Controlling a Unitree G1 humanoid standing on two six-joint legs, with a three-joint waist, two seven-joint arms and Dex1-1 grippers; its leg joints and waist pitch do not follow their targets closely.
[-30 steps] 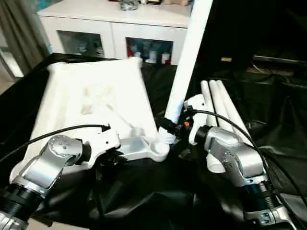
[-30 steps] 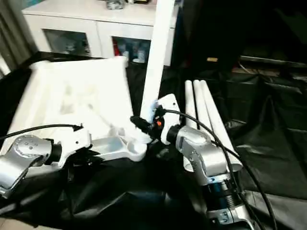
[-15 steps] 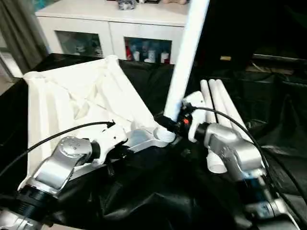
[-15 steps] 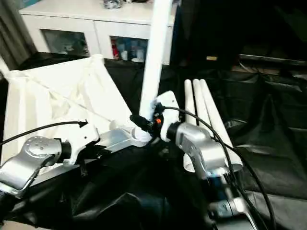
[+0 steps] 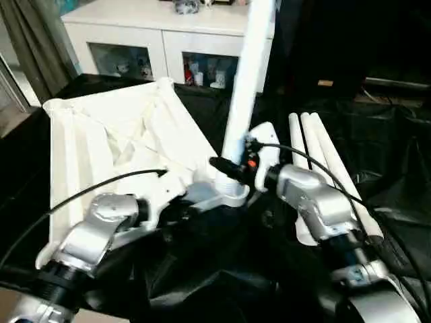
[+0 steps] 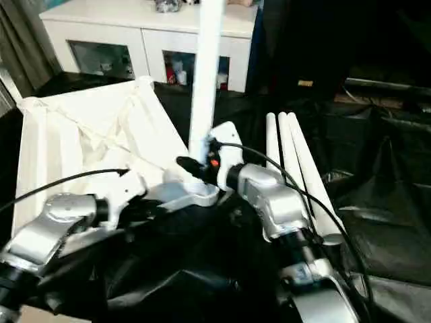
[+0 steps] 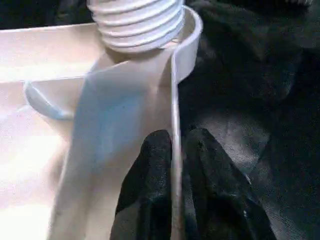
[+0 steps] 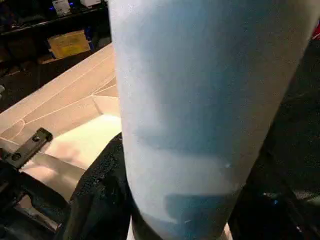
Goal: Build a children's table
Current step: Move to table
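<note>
White leg (image 5: 246, 81) stands near upright in our right gripper (image 5: 232, 169), threaded end right over the corner socket (image 7: 186, 47) whose rim our left gripper (image 7: 175, 165) pinches.

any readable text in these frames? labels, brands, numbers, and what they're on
No text is readable.
Bottles behind the cabinet's glass doors: labels too small and blurred to read.
Yellowish tag or box on the dark shelf: no legible print.
Table top, upright leg and three spare legs: plain white, no markings visible.
Right tool: a small orange-red spot, no lettering.
</note>
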